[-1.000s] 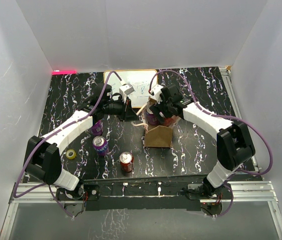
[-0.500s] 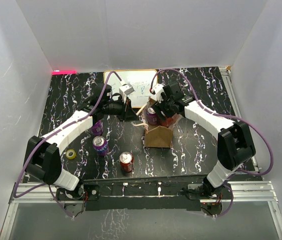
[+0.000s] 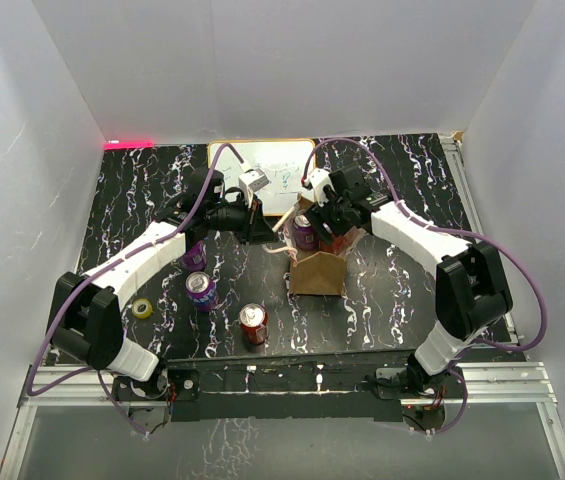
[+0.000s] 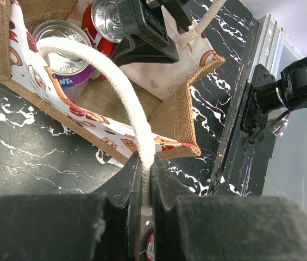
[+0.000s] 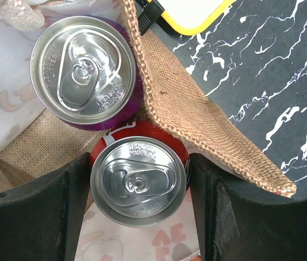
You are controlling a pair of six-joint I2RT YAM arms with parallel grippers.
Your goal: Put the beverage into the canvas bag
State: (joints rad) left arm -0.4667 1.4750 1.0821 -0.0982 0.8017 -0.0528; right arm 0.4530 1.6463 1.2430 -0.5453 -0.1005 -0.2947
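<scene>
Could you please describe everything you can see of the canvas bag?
The canvas bag is a small tan, burlap-like tote, standing upright and open on the black marbled table just before the whiteboard. White fabric with a red pattern shows on its walls. The left end effector is shut on one cream rope handle, holding it up. Inside stand a purple can and a red can, the latter gripped by the right end effector.

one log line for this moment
left gripper: shut on handle | right gripper: shut on red can inside canvas bag | purple can: in bag, beside red can
</scene>
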